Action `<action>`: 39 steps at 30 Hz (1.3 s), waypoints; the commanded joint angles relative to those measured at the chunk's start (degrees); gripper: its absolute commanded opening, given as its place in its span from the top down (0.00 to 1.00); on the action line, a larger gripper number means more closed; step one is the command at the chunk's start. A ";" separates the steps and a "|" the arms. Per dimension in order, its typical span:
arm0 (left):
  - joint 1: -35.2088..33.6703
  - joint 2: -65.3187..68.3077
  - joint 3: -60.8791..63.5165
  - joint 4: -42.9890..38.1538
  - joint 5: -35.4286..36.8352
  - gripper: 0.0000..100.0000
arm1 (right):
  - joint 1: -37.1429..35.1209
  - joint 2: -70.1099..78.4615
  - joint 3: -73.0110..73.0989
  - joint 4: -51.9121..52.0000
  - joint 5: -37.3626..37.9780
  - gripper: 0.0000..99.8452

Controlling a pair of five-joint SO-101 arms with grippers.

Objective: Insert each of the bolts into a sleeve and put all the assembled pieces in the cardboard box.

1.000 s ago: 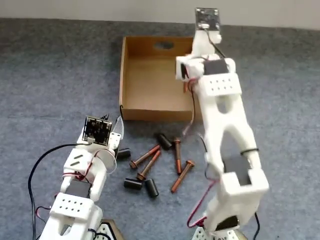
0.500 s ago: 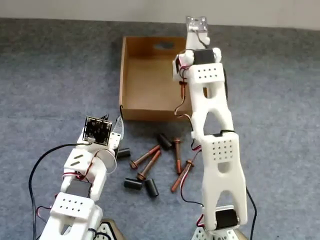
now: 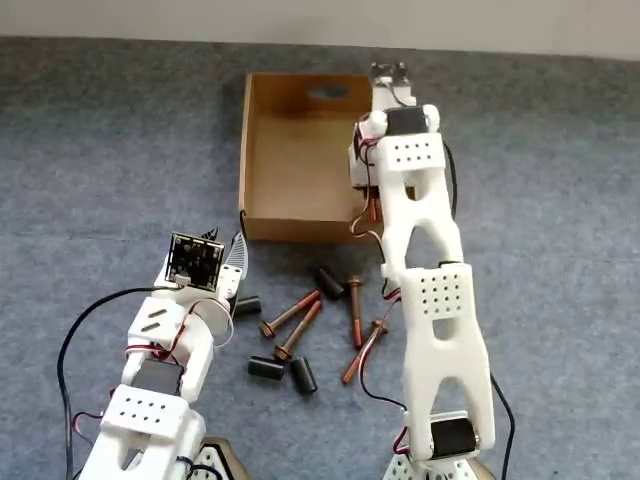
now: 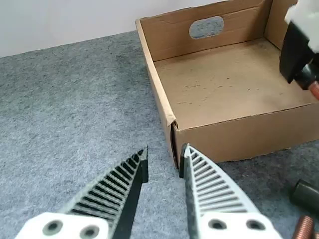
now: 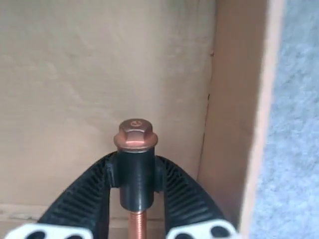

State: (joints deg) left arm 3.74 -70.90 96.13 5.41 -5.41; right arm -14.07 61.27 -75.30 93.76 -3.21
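My right gripper (image 5: 135, 175) is shut on an assembled piece (image 5: 134, 164), a black sleeve with a copper bolt through it. It hangs over the floor of the cardboard box (image 5: 75, 74), close to the wall on that arm's side. In the high view the bolt's end (image 3: 374, 208) shows under the right arm, inside the box (image 3: 245, 150). My left gripper (image 4: 164, 154) stands open and empty over the carpet, just in front of the box's near corner (image 4: 172, 122). Several loose bolts (image 3: 298, 330) and several black sleeves (image 3: 304, 376) lie on the carpet between the arms.
The box floor (image 3: 300, 160) is bare. A sleeve (image 3: 247, 306) lies right beside my left gripper (image 3: 238, 268). Grey carpet spreads out left of the box and right of the right arm.
The right arm has come down, bringing the held piece lower inside the box. The left arm has not moved.
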 commanded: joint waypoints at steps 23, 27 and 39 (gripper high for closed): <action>-0.57 -0.31 1.19 -1.14 -0.62 0.88 | 0.40 1.80 -1.98 0.22 0.62 0.85; -0.57 -0.31 1.19 -1.14 -0.62 0.88 | 0.66 -1.45 -1.98 -0.04 0.62 0.84; -0.66 -0.48 1.19 -0.35 -0.62 0.88 | 3.03 -15.16 -1.98 -0.22 0.70 0.84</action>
State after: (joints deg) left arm 3.74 -70.90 96.13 5.41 -5.76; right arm -13.19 51.08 -75.38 93.76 -3.21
